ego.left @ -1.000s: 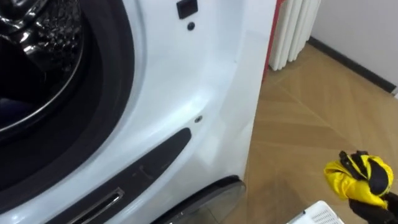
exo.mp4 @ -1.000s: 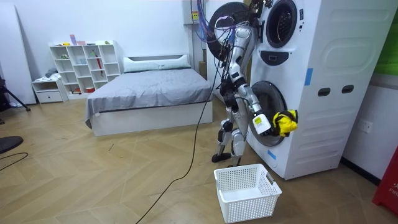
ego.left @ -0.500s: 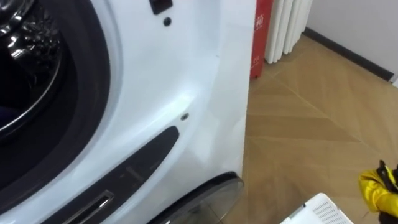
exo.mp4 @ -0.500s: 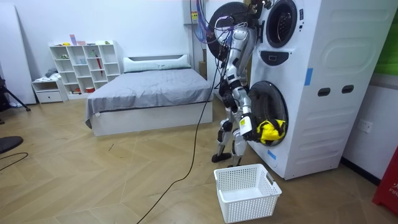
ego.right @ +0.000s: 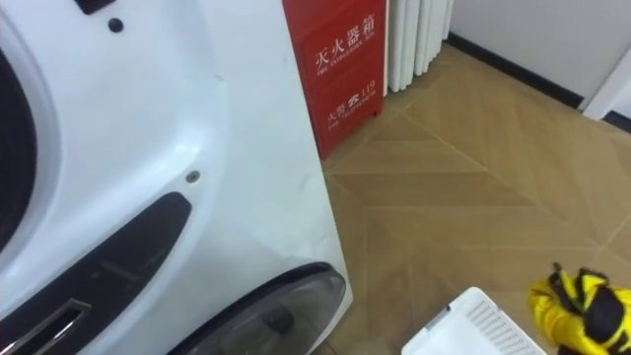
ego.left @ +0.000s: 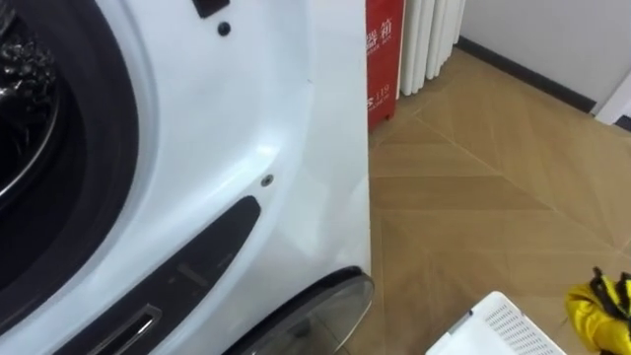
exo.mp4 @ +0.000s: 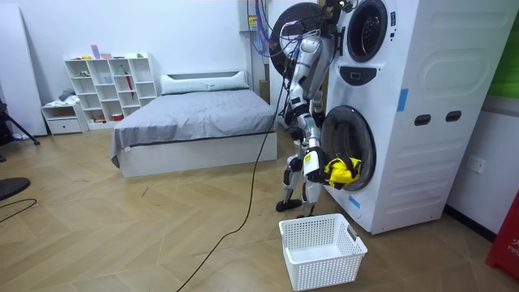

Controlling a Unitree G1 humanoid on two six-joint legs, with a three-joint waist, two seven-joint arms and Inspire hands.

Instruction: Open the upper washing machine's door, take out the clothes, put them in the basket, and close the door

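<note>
My right hand (ego.right: 599,314) has dropped lower, dark fingers seemingly curled round the crumpled yellow cloth (ego.right: 557,301), held above the white plastic lattice basket (ego.right: 471,320) by the white washing machine (ego.left: 246,118).

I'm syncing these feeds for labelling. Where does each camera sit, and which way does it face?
Right eye view: on the robot's head, looking down past the washing machine front to the wooden floor; the right hand, curled round the yellow garment, shows at lower right, near the white basket.
Left eye view: same head, just beside, same downward look; garment at lower right.
Room view: across the room, facing the machine; the whole robot stands at the lower door.
Shared: machine, garment and basket appear in all three.
</note>
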